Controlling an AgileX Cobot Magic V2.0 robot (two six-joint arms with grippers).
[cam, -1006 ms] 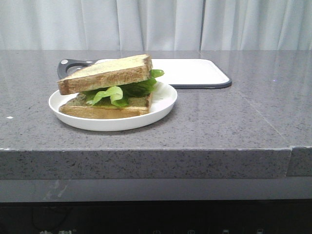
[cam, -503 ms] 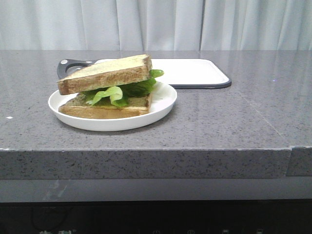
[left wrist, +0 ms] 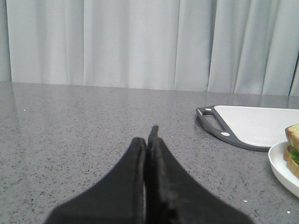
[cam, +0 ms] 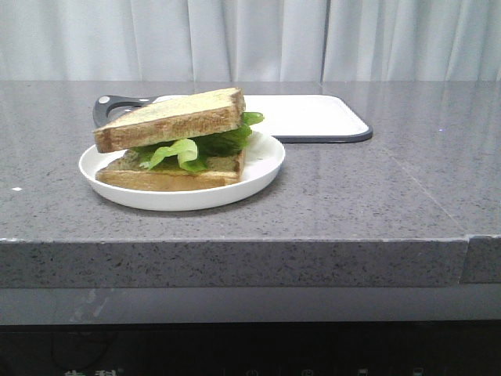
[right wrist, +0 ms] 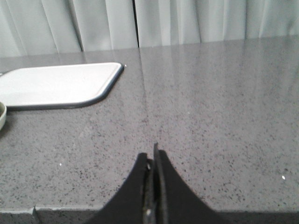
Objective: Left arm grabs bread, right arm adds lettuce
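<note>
You've got the grey stone counter (cam: 376,196) filling most of every view, and neither arm shows up in the front view at all, so you only see them through their own wrist cameras. The white cutting board (cam: 309,115) with the dark rim sits behind the white plate (cam: 262,168); its handle end is partly hidden by the sandwich. On the plate, the bread (cam: 176,117) is the top slice, tilted, resting on the lettuce (cam: 184,150), which sits on a lower slice (cam: 168,176). How much leaf is under there you can't really tell.

From the left gripper (left wrist: 148,140), the fingers are pressed together with nothing between them, hovering over bare counter. The plate and sandwich are well off to its side, cut off at the frame edge, with the board past them.

The right gripper (right wrist: 152,158) is also closed and empty, near the counter's front edge. Only a sliver of plate shows off to the side, the bread out of its view.
</note>
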